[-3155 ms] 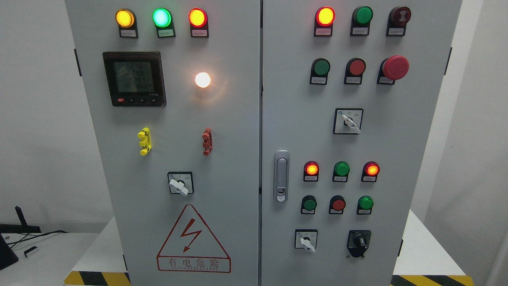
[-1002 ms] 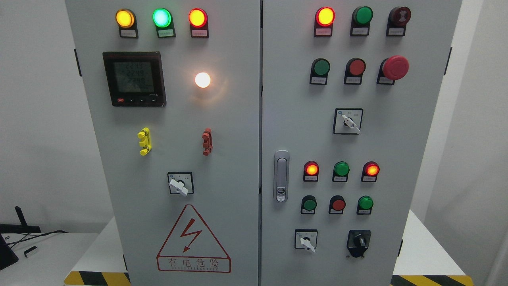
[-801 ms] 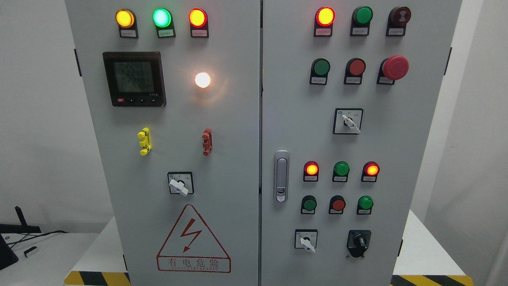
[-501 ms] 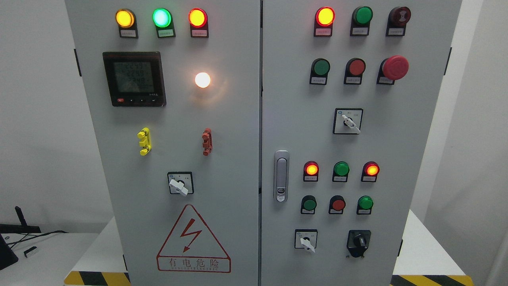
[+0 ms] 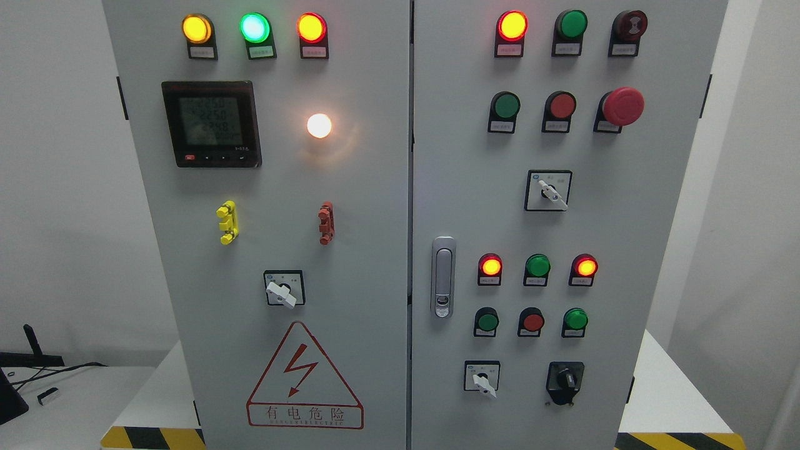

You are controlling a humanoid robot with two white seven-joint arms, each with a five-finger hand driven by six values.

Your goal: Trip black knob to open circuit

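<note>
I am seeing nothing changing on the cabinet (image 5: 375, 187) except flickering meter (image 5: 211, 123) digits; neither hand is showing, so I cannot tell their state. The black knob (image 5: 565, 379) is sitting untouched at the right door's lower right.

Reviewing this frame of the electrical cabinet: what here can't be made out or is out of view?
- Both robot hands: outside the head view.
- Black knob: position markings too small to tell.
- Small labels under the lamps, e.g. green lamp: print too small.
- Meter: digits blurred.
- Cabinet: top and bottom cut off by the picture's edges.
- Dark object at lower left: cut off by the left edge.
</note>
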